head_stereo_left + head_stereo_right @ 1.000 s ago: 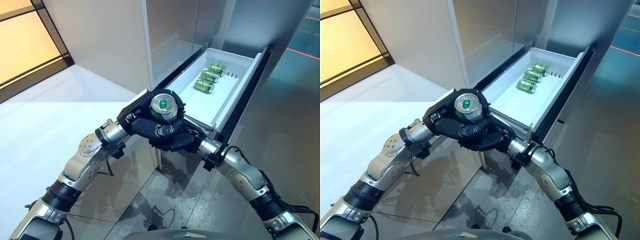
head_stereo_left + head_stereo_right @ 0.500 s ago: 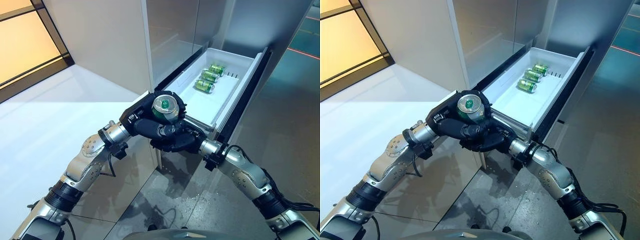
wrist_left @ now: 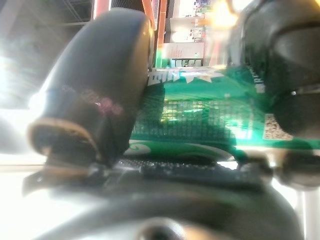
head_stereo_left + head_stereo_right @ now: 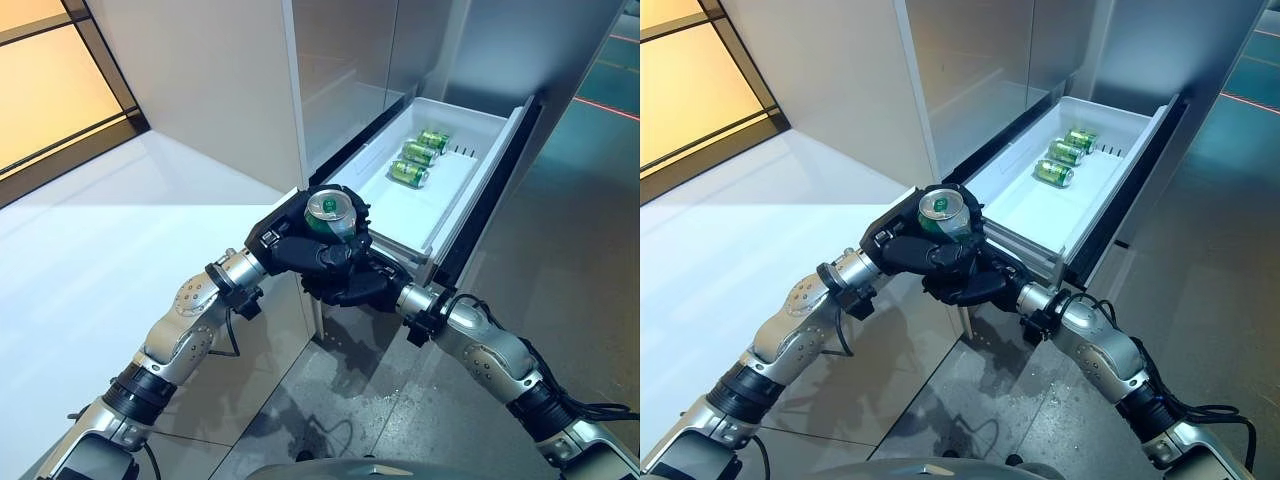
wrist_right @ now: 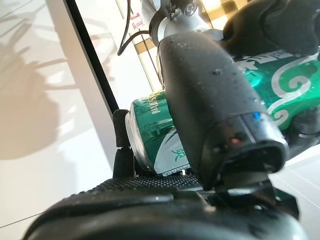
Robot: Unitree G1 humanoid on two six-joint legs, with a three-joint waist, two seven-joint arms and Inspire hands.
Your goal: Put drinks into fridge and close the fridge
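Note:
A green drink can (image 4: 331,208) stands upright, held between both hands just before the near left corner of the open white fridge drawer (image 4: 468,182). My left hand (image 4: 288,247) is shut on the can from the left, its thumb (image 3: 95,100) against the can (image 3: 200,117). My right hand (image 4: 356,284) is shut on the can's lower part from below and the right, its thumb (image 5: 215,105) across the can (image 5: 155,135). Three more green cans (image 4: 410,172) lie on their sides in a row at the drawer's far end.
The steel fridge front (image 4: 345,60) rises behind the drawer. A white panel (image 4: 120,220) spreads out to the left, with an orange-lit window (image 4: 45,80) beyond it. Grey glossy floor (image 4: 560,250) lies below and to the right of the drawer.
Both hands and the can have edged slightly down and toward the drawer, and the left arm has stretched further forward. The left hand's grip on the can is unchanged, but the right hand has closed on it.

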